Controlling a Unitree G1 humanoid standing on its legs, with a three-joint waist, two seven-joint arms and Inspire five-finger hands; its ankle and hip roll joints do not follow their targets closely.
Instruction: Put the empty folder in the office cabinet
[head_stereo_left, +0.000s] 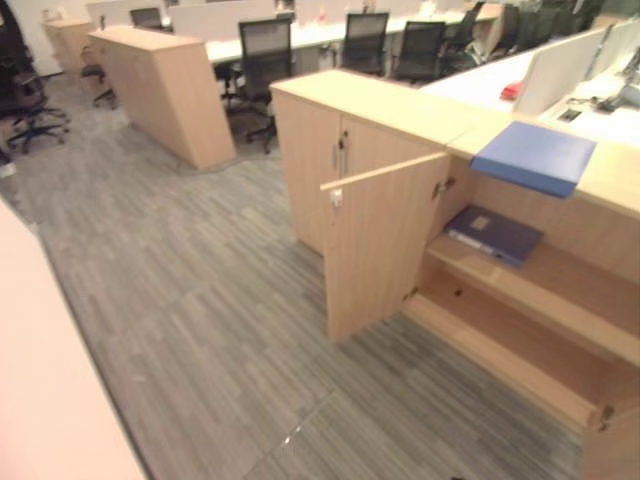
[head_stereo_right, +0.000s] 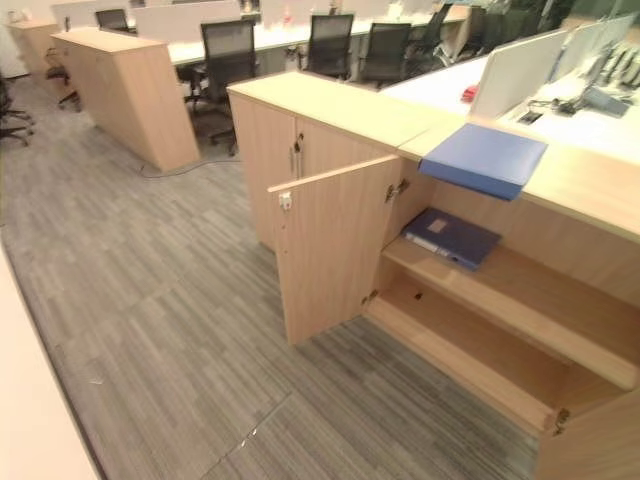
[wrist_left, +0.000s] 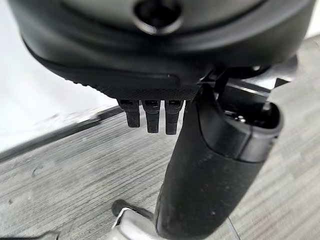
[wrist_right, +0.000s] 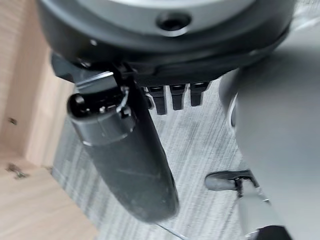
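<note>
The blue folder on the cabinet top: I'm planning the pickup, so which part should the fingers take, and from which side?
Probably the near edge of the blue folder, approached from the aisle side. It lies flat on the cabinet top with that edge jutting over the open compartment, so fingers could likely close above and below it. Both the left hand and right hand hang open over the floor.

The two eye views look down from standing height toward the open cabinet (head_stereo_left: 470, 290), near enough to see its shelves, and share almost the same scene, the right eye view set slightly aside. Each wrist view looks along its own hand at the floor (wrist_left: 75, 175) from very close; the right one catches the cabinet's edge.
</note>
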